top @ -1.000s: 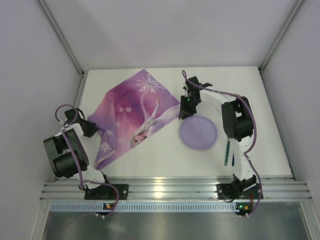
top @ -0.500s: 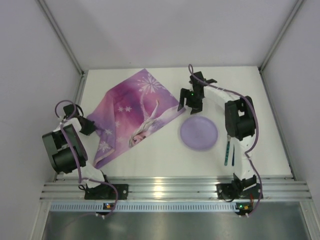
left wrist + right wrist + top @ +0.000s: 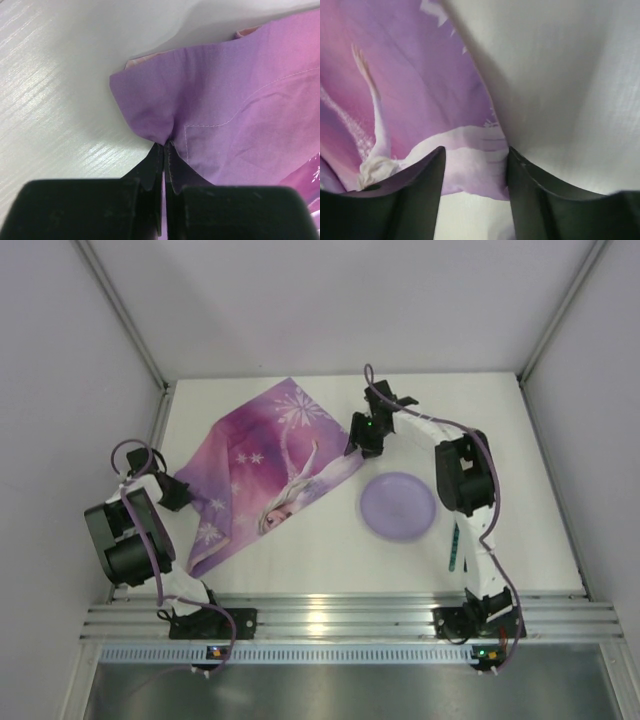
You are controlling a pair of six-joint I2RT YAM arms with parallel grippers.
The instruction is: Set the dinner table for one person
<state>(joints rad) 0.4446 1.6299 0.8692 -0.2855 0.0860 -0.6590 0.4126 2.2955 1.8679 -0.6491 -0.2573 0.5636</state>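
You're in a lab-style robot test cell here, not anyone's actual dining room. Your table (image 3: 320, 550) is a plain matte white slab boxed in by blank white panels (image 3: 350, 300), with bare metal struts (image 3: 120, 310) running up the corners like a built enclosure. A ribbed aluminium rail (image 3: 340, 620) runs along the near edge, and that's where your left arm (image 3: 130, 540) and right arm (image 3: 465, 475) are bolted down, with purple cables (image 3: 130, 452) looping off them and small lights glowing at the bases. The only homey bits are the princess placemat (image 3: 260, 470), the purple plate (image 3: 398, 506) and the teal-handled cutlery, and they look like props on a bench.
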